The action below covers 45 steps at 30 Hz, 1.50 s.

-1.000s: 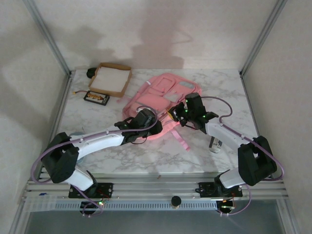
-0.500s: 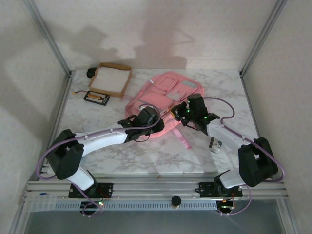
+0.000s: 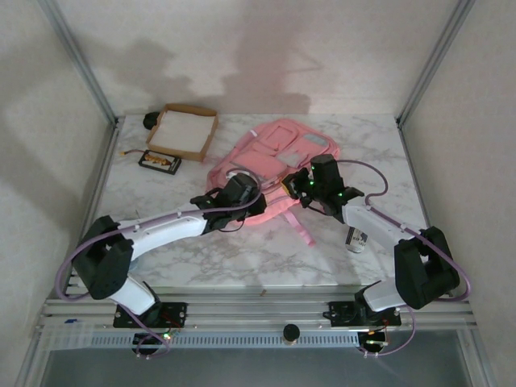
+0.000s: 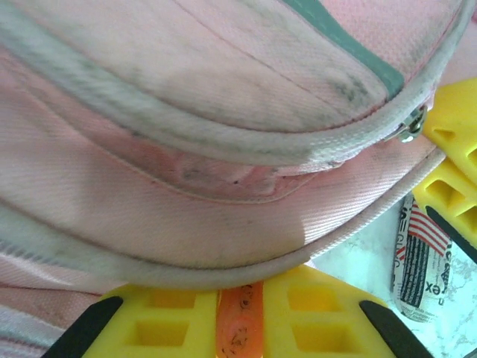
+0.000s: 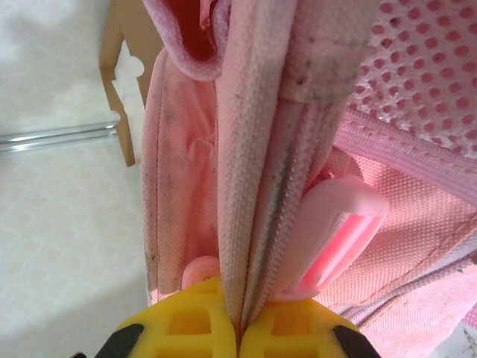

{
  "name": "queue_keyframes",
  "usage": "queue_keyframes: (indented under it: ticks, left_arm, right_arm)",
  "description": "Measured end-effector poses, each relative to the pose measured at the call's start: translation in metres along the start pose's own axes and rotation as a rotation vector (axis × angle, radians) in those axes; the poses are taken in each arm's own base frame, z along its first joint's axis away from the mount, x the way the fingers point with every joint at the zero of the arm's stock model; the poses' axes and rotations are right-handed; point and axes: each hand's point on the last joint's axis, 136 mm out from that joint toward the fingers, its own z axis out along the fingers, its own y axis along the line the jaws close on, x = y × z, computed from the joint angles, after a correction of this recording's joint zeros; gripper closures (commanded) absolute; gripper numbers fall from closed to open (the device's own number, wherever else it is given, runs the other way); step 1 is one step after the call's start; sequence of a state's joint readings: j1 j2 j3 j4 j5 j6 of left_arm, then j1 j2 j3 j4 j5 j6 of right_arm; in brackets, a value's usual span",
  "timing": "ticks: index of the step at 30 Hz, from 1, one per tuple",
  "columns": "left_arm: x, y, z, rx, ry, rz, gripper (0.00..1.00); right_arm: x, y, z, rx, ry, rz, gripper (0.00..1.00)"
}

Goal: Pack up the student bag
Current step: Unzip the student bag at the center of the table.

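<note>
My right gripper (image 5: 238,317) clamps the large pink fabric student bag (image 3: 278,153) by its webbing. My left gripper (image 4: 240,302) touches its piping, grip unclear. At four o'clock, a flag-printed label (image 4: 417,257) shows "EX".

You have one piece of print to go on. In the left wrist view, just right of the left pincer (image 4: 240,317) and past the piped edge of the student bag (image 4: 223,149), a small white container (image 4: 414,268) lies on the worktop (image 4: 350,261). Its label carries a flag motif with red and white stripes, a block of fine black bars like a barcode, and black letters of which you can make out only what looks like "EX".

From above, the same container sits to the right of the right pincer (image 3: 290,183), its dark print too small to read. The dark packet (image 3: 159,161), well off to the left of the left pincer, bears orange marks you cannot read.
</note>
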<state>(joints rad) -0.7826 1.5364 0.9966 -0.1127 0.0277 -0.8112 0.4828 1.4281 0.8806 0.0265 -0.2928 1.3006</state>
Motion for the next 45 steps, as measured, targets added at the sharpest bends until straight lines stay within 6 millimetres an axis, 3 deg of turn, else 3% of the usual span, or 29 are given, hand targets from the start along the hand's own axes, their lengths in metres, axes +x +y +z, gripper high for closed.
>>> queue_keyframes:
  ticks: [6,8,20,24,28,32,33,36,41,45]
  left_arm:
    - [-0.004,0.023,-0.014,0.006,-0.022,-0.021,0.96]
    - [-0.003,0.024,-0.015,0.02,-0.011,-0.013,1.0]
    - [-0.012,0.038,-0.016,-0.028,-0.016,0.029,1.0]
    - [-0.025,0.045,-0.022,-0.045,-0.05,0.038,1.0]
    - [-0.058,0.084,-0.028,-0.129,-0.139,-0.016,1.0]
    - [-0.06,0.085,-0.027,-0.123,-0.15,0.011,1.0]
    - [-0.059,0.086,-0.027,-0.121,-0.147,0.022,1.0]
    - [-0.057,0.087,-0.025,-0.116,-0.141,0.047,1.0]
    - [-0.055,0.09,-0.027,-0.136,-0.146,0.081,1.0]
    - [-0.054,0.087,-0.031,-0.124,-0.151,0.087,1.0]
  right_arm:
    - [-0.005,0.003,-0.006,-0.021,0.014,-0.007,1.0]
    - [-0.006,0.004,-0.007,-0.024,0.016,-0.014,1.0]
    - [-0.01,0.003,-0.01,-0.031,0.041,-0.038,1.0]
    - [-0.014,0.003,-0.008,-0.03,0.093,-0.048,1.0]
    - [-0.035,0.004,-0.012,-0.039,0.108,-0.048,1.0]
    - [-0.044,0.0,-0.015,-0.035,0.102,-0.056,1.0]
    - [-0.044,0.0,-0.015,-0.033,0.102,-0.067,0.98]
    - [-0.047,0.0,-0.015,-0.018,0.099,-0.096,0.73]
    - [-0.075,-0.001,-0.023,0.06,-0.014,-0.212,0.42]
    - [-0.061,0.011,-0.024,0.141,-0.036,-0.417,0.34]
